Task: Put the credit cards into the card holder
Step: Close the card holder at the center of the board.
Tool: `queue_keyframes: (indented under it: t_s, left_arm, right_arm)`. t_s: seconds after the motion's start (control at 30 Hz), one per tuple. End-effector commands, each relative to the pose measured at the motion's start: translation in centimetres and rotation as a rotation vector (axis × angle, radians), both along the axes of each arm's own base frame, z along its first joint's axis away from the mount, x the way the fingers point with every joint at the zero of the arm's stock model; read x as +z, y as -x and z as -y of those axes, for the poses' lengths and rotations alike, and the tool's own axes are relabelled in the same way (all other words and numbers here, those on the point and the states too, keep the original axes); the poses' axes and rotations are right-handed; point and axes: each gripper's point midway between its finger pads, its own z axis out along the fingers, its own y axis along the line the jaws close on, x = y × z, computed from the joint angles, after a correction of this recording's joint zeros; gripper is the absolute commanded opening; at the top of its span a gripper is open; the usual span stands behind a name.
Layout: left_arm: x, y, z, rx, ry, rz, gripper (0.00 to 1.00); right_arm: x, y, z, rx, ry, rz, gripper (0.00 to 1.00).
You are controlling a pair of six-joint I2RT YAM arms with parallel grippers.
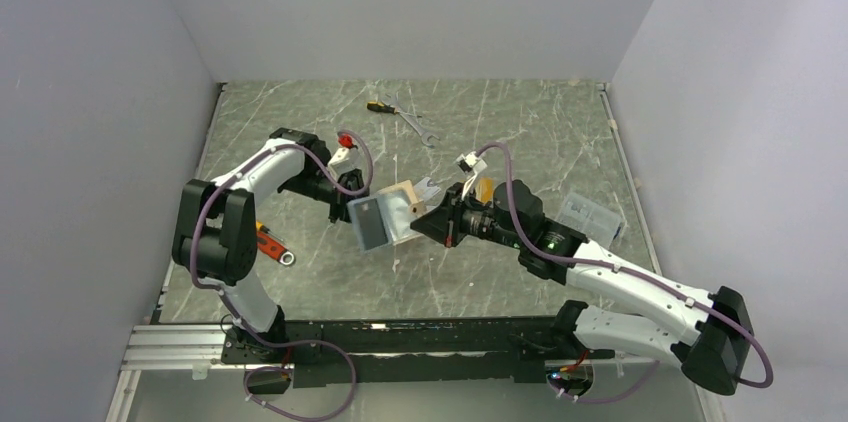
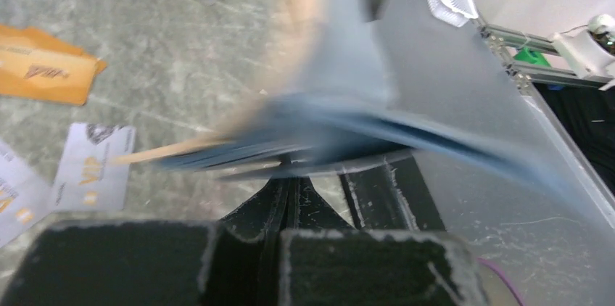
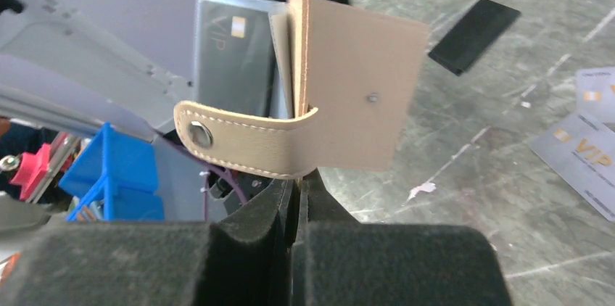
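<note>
Grey-green marbled table [image 1: 480, 282], enclosed by plain white walls on three sides.

Card holder [image 1: 400, 200]: tan, held off the table near its middle, between the two arms. Its snap tab hangs loose and unfastened, curling across the front in the right wrist view. A grey card with a chip [image 3: 232, 52] shows behind a clear window on the opened leaf.

Right claw [image 3: 297, 179]: fingers together, clamped on the holder's lower edge, with the holder standing upright above them.

Left claw [image 2: 290, 179]: fingers together on the edge of the holder's blue-grey inner panel. That view is heavily blurred, so the exact contact cannot be told.

Loose on the table:
- Black card [image 3: 475, 25], lying flat.
- Two silver-grey cards [image 3: 580, 154], just beside each other.
- Overlapping orange cards, lying flat near the silver-grey ones.

Other items:
- Clear plastic box [image 1: 590, 217], behind the right arm.
- Wrench [image 1: 415, 127] and screwdriver [image 1: 378, 107], toward the far edge.
- Orange-handled tool [image 1: 270, 242], beside the left arm.
</note>
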Motion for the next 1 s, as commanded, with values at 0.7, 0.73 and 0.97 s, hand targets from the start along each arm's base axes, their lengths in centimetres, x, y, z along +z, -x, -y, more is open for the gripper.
queue_keyframes:
  t_s: [0.7, 0.73, 0.97]
  left_arm:
    - [6.0, -1.6, -2.9, 0.178, 0.145, 0.128, 0.00]
    - [6.0, -1.5, -3.0, 0.177, 0.137, 0.139, 0.00]
    - [6.0, -0.6, -3.3, 0.156, 0.107, 0.198, 0.00]
  right_arm:
    - [-5.0, -0.8, -0.4, 0.065, 0.052, -0.202, 0.00]
    - [-5.5, -0.6, -0.4, 0.073, 0.047, -0.225, 0.00]
    - [-12.2, -1.7, 5.1, -0.126, 0.169, -0.402, 0.00]
